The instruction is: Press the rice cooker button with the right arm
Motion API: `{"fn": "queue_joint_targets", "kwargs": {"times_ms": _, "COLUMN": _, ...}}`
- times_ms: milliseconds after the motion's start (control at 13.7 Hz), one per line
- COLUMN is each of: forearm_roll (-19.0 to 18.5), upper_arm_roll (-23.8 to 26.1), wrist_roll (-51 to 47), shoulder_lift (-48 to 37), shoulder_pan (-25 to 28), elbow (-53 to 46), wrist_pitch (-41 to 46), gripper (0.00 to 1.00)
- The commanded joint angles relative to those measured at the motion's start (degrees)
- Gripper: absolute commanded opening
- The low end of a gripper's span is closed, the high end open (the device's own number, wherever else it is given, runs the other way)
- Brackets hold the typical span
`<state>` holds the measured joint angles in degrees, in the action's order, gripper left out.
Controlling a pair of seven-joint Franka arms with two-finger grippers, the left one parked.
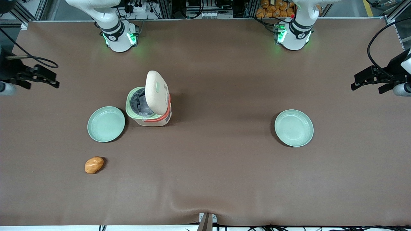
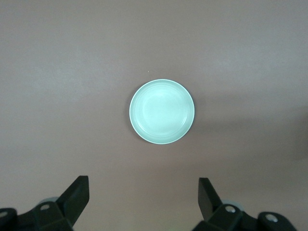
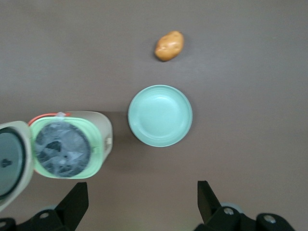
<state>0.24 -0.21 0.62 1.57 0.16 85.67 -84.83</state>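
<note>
Potato (image 1: 94,165) lies nearest; rice cooker (image 1: 149,109) open; gripper (image 3: 142,204) overhead, fingers (image 3: 74,202) spread.

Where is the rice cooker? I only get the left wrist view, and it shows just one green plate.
Observer: The rice cooker stands toward the working arm's end of the table, beside a second green plate.
Operator: Is its lid shut?
Observer: No, the lid stands up open.
Operator: Where's the gripper?
Observer: The right gripper hangs open high above the table, its camera looking down on the cooker and that plate, touching nothing.
</note>
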Motion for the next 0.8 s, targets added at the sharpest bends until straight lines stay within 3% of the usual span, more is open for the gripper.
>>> {"fn": "queue_joint_targets", "kwargs": {"times_ms": 0, "forearm_roll": -3.9, "upper_arm_roll": 0.8, "wrist_roll": 0.4, "shoulder_lift": -1.7, "shoulder_pan": -0.7, "elbow": -0.1, "wrist_pitch": 1.9, "gripper": 1.0}}
{"fn": "queue_joint_targets", "kwargs": {"times_ms": 729, "forearm_roll": -0.4, "upper_arm_roll": 0.5, "wrist_roll": -0.2, "shoulder_lift": -1.7, "shoulder_pan": -0.8, "elbow": 0.2, "wrist_pitch": 3.4, "gripper": 1.0}}
